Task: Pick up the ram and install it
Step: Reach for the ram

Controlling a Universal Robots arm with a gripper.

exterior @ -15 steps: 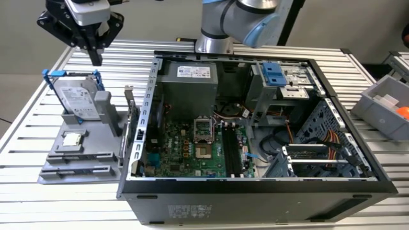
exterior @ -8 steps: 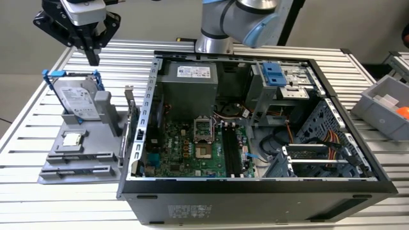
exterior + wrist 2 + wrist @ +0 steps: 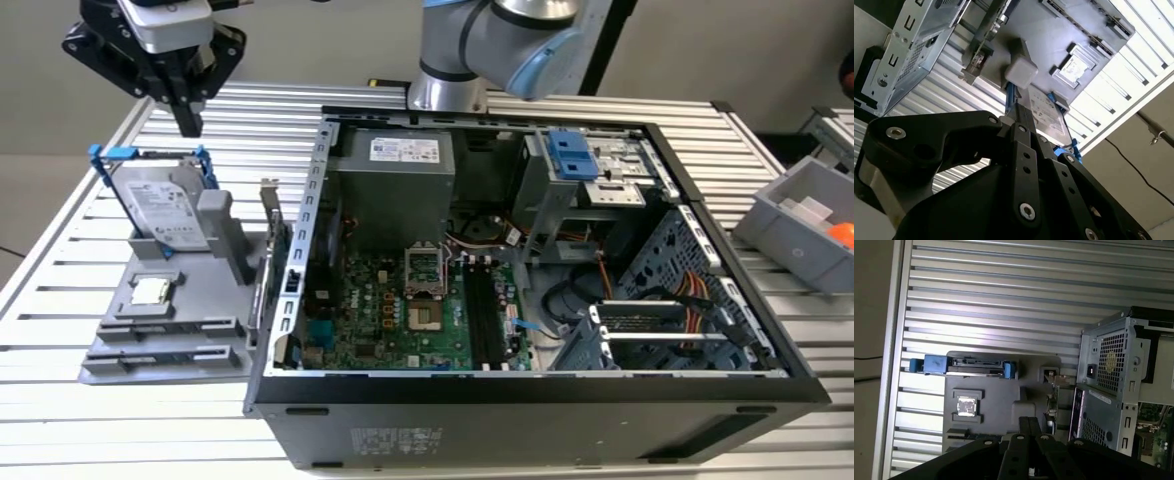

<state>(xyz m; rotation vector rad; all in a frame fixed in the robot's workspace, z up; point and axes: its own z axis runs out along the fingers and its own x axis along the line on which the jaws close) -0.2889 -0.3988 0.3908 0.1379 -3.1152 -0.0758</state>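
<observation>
Exterior view first: the black two-fingered gripper [image 3: 188, 125] hangs high over the slatted aluminium worktop [image 3: 267, 110], its fingers pinched together on nothing. Directly below sits the silver hard drive in its blue bracket [image 3: 167, 210], upright at the far end of the grey plastic parts holder [image 3: 194, 325]. The ram [image 3: 163, 353], a long dark memory stick, seems to lie in the slot at the holder's near end, well apart from the gripper and past the small square silver processor chip [image 3: 148, 291]. On the exterior view's right stands the open black computer case [image 3: 534, 405], its long black memory slots [image 3: 483, 320] looking vacant.

Over to the second wrist view: the gripper [image 3: 1020, 116] points down at the hard drive [image 3: 1050, 119], with the chip [image 3: 1074, 67] beyond it. Jaws closed and empty here as well.

First wrist view now: the gripper [image 3: 1030, 421] looks onto the holder [image 3: 999, 395], and a dark greenish strip just beside the fingertips is probably the ram [image 3: 966, 436], though it is hard to make out.

My read: this is the approach, with the pick-up not yet begun. A grasp calls for the jaws to part, line up along the stick's thin edge and descend at the holder's near end, clear of the drive and chip.
</observation>
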